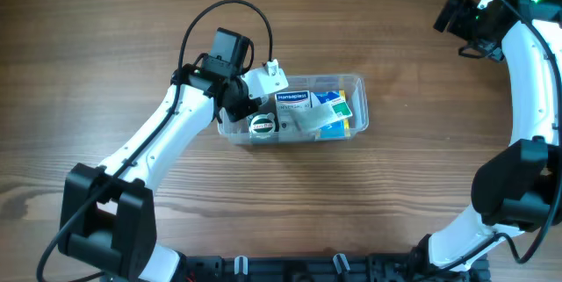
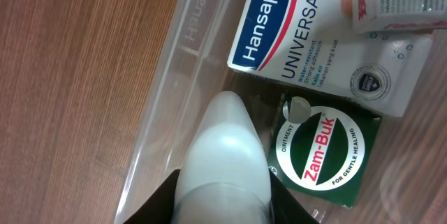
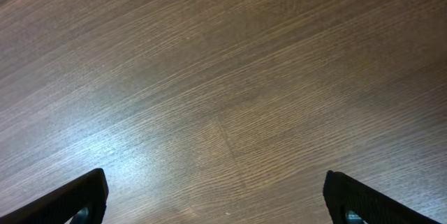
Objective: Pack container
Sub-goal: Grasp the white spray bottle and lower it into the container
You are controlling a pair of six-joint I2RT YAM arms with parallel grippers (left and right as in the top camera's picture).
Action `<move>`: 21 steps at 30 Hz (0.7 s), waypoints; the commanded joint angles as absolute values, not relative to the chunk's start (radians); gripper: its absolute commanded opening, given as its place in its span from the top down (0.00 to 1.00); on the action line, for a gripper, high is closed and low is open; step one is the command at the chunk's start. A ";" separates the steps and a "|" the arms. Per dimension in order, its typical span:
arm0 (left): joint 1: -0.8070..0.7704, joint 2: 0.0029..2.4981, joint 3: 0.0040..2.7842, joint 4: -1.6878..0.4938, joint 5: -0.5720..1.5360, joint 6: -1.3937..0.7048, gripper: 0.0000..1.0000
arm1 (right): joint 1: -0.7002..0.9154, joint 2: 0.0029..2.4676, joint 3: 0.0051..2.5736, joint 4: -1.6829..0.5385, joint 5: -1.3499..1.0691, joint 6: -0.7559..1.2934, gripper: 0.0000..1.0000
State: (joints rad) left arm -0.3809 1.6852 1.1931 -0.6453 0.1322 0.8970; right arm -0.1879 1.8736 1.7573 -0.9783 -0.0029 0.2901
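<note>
The clear round-cornered plastic container (image 1: 360, 89) holds a Hansaplast Universal box (image 2: 314, 35) and a green Zam-Buk ointment box (image 2: 325, 154); left gripper (image 1: 263, 97) impossible to judge, right gripper (image 3: 216, 190) spread wide

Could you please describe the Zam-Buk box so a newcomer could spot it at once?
Find the clear plastic container in the middle of the wooden table. At its left end lies a small box. Unlike the white and blue Hansaplast box beside it, it is dark green with a round Zam-Buk emblem.
</note>
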 commanded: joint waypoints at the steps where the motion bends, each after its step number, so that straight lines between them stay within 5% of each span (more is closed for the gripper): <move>1: -0.384 1.694 1.198 -0.635 0.170 0.913 0.71 | -0.184 1.848 1.774 -0.976 -0.008 0.298 0.00; 12: -0.384 1.734 1.198 -0.635 0.180 0.913 0.66 | -0.184 1.848 1.774 -0.976 -0.008 0.298 0.00; 16: -0.384 1.752 1.198 -0.635 0.187 0.913 0.45 | -0.184 1.848 1.774 -0.976 -0.008 0.298 0.00; 18: -0.384 1.752 1.199 -0.631 0.187 0.912 0.29 | -0.184 1.848 1.774 -0.976 -0.008 0.298 0.00; 19: -0.384 1.752 1.199 -0.631 0.187 0.911 0.12 | -0.184 1.848 1.774 -0.976 -0.008 0.298 0.00; 21: -0.384 1.750 1.199 -0.630 0.186 0.909 0.01 | -0.184 1.848 1.774 -0.976 -0.008 0.298 0.00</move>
State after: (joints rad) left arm -0.3809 1.7374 1.1931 -0.6369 0.1669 0.9039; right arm -0.1879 1.8736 1.7573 -0.9783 -0.0029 0.2901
